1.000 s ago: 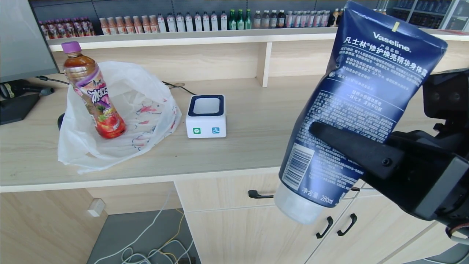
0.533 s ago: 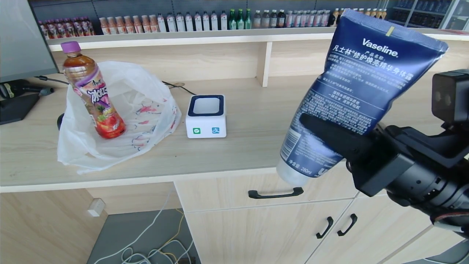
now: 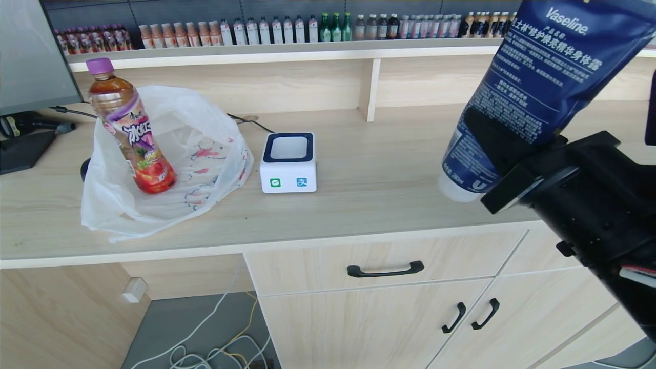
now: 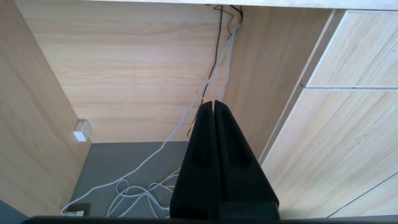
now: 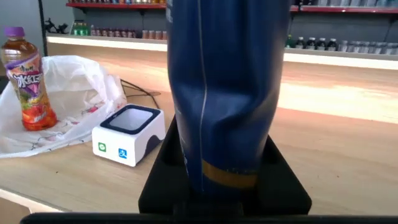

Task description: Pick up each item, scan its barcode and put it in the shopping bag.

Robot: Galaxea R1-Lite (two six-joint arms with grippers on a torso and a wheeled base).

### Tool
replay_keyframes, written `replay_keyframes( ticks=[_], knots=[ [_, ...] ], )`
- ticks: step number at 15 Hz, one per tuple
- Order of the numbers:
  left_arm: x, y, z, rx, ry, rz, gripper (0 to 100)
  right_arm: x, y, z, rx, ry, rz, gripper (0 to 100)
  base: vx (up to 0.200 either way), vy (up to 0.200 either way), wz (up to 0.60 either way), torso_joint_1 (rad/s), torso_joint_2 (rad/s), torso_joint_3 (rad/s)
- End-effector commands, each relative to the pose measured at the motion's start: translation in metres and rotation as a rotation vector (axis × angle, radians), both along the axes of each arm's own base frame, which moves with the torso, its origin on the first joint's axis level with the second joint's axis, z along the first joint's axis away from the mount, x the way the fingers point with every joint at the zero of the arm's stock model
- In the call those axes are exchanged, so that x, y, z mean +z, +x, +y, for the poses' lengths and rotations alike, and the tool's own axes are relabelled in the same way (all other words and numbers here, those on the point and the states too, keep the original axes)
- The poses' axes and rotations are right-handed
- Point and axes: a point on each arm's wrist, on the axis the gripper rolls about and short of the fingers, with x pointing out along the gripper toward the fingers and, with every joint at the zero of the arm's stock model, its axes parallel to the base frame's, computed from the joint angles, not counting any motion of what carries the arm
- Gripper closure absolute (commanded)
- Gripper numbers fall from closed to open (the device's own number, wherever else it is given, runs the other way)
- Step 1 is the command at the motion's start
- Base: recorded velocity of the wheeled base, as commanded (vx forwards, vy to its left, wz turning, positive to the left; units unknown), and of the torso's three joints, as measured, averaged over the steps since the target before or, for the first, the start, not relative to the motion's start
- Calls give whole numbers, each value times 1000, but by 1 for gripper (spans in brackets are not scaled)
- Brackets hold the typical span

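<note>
A glossy dark-blue squeeze tube (image 3: 543,66), narrowing to a translucent white cap, is clamped in the right end effector (image 3: 499,154) and held tilted, cap downward, over the right part of the pale wood-grain table (image 3: 369,169). The left end effector (image 4: 214,112) is seen with its black tapered fingers pressed together, empty. A purple-capped clear bottle (image 3: 130,133) is leant inside the thin, crinkled plastic shopping bag (image 3: 205,128), just beside a boxy white scanner (image 3: 288,163).
</note>
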Motion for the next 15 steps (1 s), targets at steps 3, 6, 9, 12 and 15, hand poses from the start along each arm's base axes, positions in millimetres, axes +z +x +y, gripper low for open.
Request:
replay_keyframes(
  ticks=[3,6,9,12,15],
  knots=[
    [0,0,0,1,-4,0,100,-13,-6,-3,23,29,58,100,0,0,0,0,0,0],
    [0,0,0,1,-4,-2,100,-18,-9,-7,32,48,56,100,0,0,0,0,0,0],
    [0,0,0,-1,-4,-2,100,-24,-10,-10,19,39,64,100,0,133,0,0,0,5],
    [0,0,0,-1,-9,0,100,-25,-8,-14,1,41,62,100,0,200,0,6,2,6],
    [0,0,0,1,-9,-2,100,-27,-8,-16,-4,37,66,100,0,200,0,9,4,2]
  ],
)
